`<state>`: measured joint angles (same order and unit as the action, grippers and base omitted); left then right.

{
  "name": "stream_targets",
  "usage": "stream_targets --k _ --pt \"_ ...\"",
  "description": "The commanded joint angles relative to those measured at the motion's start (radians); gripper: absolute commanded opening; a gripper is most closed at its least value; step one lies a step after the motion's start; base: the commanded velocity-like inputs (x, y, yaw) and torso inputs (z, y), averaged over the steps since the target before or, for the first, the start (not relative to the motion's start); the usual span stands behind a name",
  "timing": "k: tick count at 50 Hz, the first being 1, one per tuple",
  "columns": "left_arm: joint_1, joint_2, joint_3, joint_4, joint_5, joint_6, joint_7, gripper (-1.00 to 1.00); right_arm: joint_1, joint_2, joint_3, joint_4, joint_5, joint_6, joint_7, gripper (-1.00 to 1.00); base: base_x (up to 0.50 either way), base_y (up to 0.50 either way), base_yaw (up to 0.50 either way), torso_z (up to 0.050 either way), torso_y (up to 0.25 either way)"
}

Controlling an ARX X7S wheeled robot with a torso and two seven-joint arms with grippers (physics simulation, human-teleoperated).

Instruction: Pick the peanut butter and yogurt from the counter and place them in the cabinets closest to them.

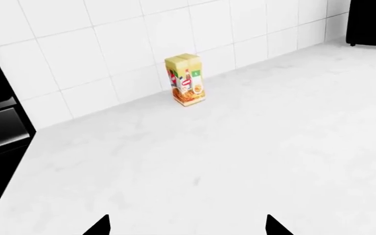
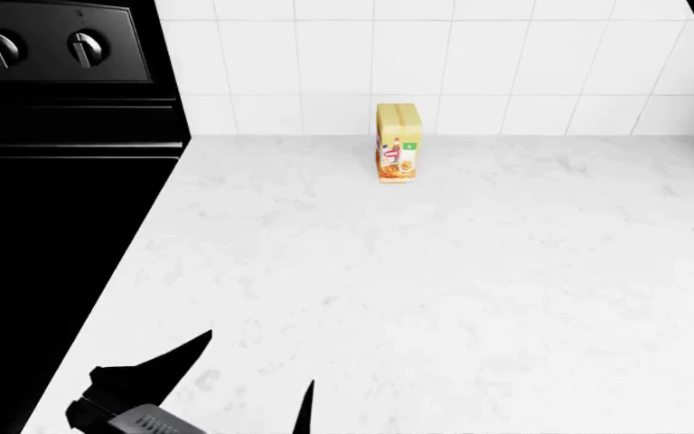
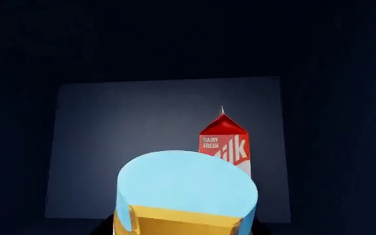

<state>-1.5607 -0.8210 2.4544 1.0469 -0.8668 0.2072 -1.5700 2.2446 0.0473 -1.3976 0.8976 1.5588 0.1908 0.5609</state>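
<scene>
Inside the dark cabinet, I carry the jar [image 3: 186, 188] toward the milk carton [image 3: 227, 144]; right pincer's grip unseen, left pincer [image 2: 250, 384] gapes empty.

Your head view: the counter [image 2: 468, 289] with one yellow carton [image 2: 398, 143].
The carton stands upright against the tiled wall [image 2: 468, 63]; your left gripper [image 2: 257, 380] hangs open, well short of it.

Head, L wrist share carton [image 2: 398, 143]; R wrist apart.

Left hand [image 2: 245, 380], black, pointed tapering fingers [image 2: 173, 357]
</scene>
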Motion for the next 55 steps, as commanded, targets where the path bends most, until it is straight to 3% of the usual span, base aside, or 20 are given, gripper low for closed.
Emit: stream_targets --k 1,16,17,43,55 --pt "0.015 0.006 -0.024 0.0 -0.015 -0.007 0.0 1.0 -0.144 -0.047 -0.19 0.16 0.182 0.135 -0.059 -1.0 0.0 0.0 0.0 0.0 0.0" --pt "0.009 0.007 -0.045 0.0 -0.042 -0.017 0.0 1.0 -0.21 -0.047 -0.194 0.188 0.194 0.264 -0.127 -1.0 0.01 0.0 0.0 0.0 0.0" --pt "0.009 0.008 -0.047 0.0 -0.043 -0.018 0.0 1.0 -0.209 -0.047 -0.193 0.188 0.196 0.264 -0.127 1.0 0.01 0.0 0.0 0.0 0.0" --pt "0.005 -0.004 -0.041 0.0 -0.036 -0.01 0.0 1.0 -0.208 -0.047 -0.195 0.181 0.216 0.228 -0.112 1.0 0.0 0.0 0.0 0.0 0.0" --pt "0.007 0.0 -0.043 0.0 -0.033 -0.012 0.0 1.0 -0.135 -0.047 -0.184 0.132 0.255 0.227 -0.078 1.0 0.0 0.0 0.0 0.0 0.0"
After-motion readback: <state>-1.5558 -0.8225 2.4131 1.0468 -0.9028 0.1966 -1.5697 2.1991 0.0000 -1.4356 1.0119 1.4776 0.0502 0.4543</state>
